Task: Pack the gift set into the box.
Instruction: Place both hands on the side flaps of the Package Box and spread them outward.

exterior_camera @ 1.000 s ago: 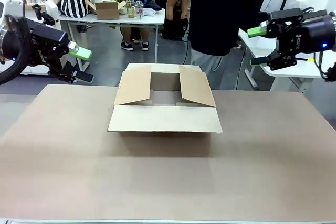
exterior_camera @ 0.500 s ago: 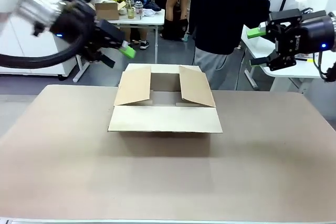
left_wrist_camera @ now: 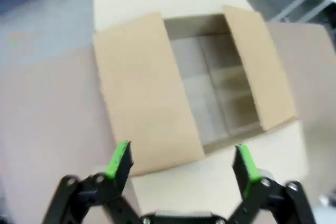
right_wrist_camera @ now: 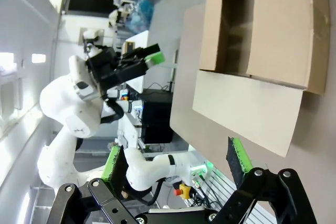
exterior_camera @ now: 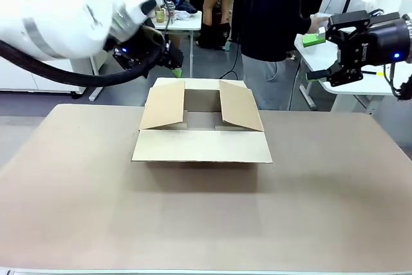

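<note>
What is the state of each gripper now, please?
Left gripper: open, holding nothing, above the box.
Right gripper: open, holding nothing.

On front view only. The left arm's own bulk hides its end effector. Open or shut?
Observer: Open. In the left wrist view the left end effector has its fingers spread wide, with nothing between the green pads. It looks down on the box from above.
Operator: The flaps cover most of the inside from here. Anything in it?
Observer: Nothing that I can see. In the left wrist view the floor between the two side flaps is bare cardboard. The strips under those flaps are hidden.
</note>
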